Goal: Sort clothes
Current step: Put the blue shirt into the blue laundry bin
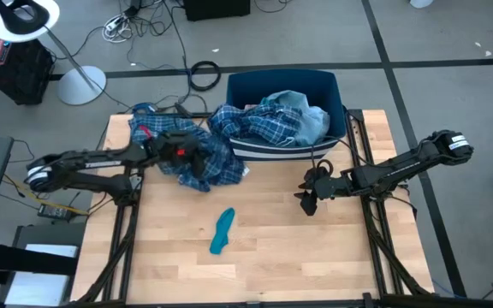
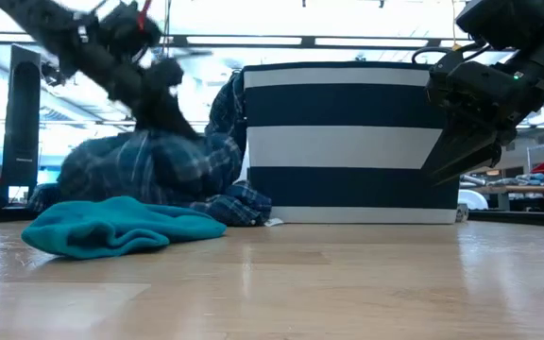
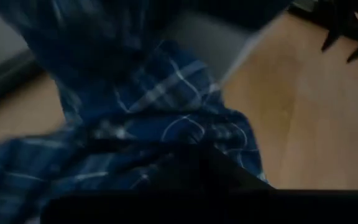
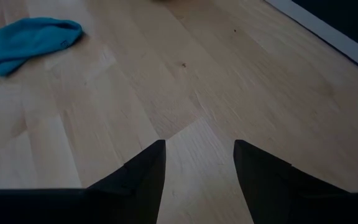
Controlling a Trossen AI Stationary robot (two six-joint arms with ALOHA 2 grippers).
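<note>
A blue-white plaid shirt [image 1: 174,150] lies bunched at the table's far left. More plaid cloth [image 1: 255,127] and a light-blue denim piece [image 1: 305,111] hang over the rim of the dark-blue, white-striped bin [image 1: 336,94]. My left gripper [image 1: 197,161] is sunk into the plaid heap, which fills the left wrist view [image 3: 166,124]. A teal sock [image 1: 222,232] lies flat at mid-table and also shows in the low view [image 2: 111,227]. My right gripper [image 1: 308,202] is open and empty, low over bare wood to the right of the sock [image 4: 23,37]. My left gripper comes slanting down from the table's left into the bunched plaid shirt [image 2: 173,127]. The cloth drapes over the fingers and hides the place of contact, so which part or how many layers it has cannot be told. The shirt's lower folds [image 2: 140,175] rest on the table.
The bin stands at the table's far edge, right of centre. Bare wood [image 1: 272,248] lies around the sock and along the near edge. Off the table are a lamp stand [image 1: 80,81], cables and a black case at the far left.
</note>
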